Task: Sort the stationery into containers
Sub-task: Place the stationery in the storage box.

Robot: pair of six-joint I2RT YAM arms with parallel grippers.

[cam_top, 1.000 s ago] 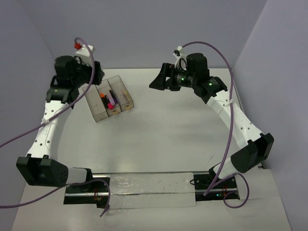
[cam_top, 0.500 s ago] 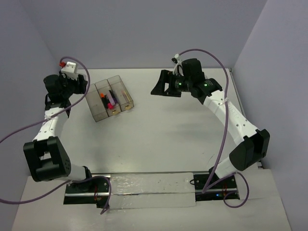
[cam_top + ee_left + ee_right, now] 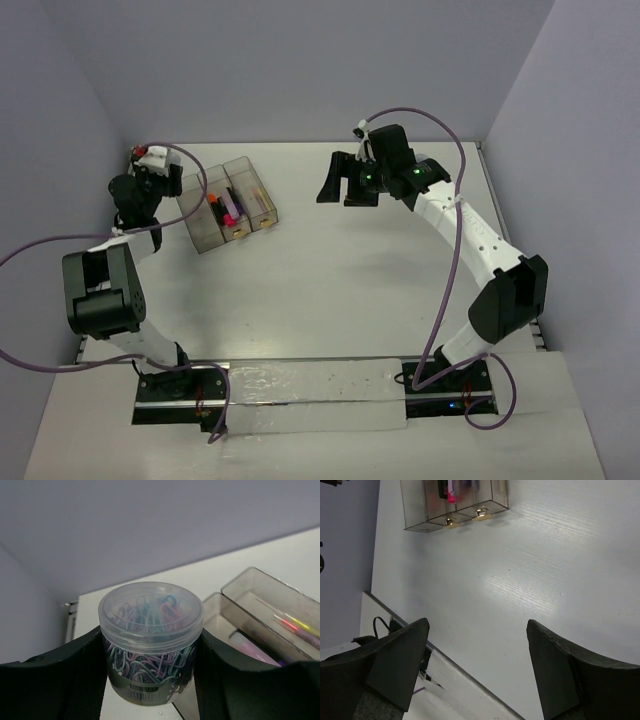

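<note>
left hand (image 3: 150, 682) grips paper-clip tub (image 3: 150, 630) beside bins (image 3: 198, 228); right hand (image 3: 477, 652) released, empty. next i lift tub over bin wall, drop in.

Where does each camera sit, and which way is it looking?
Top external: above and behind the robot, looking down at the table; the whole left arm and right arm show.
Left wrist: on the left arm, looking out along the left gripper, which is shut on a tub of paper clips.
Right wrist: on the right arm, looking down at the tabletop past the open right gripper.
Shared: all three views see the clear bins.
</note>
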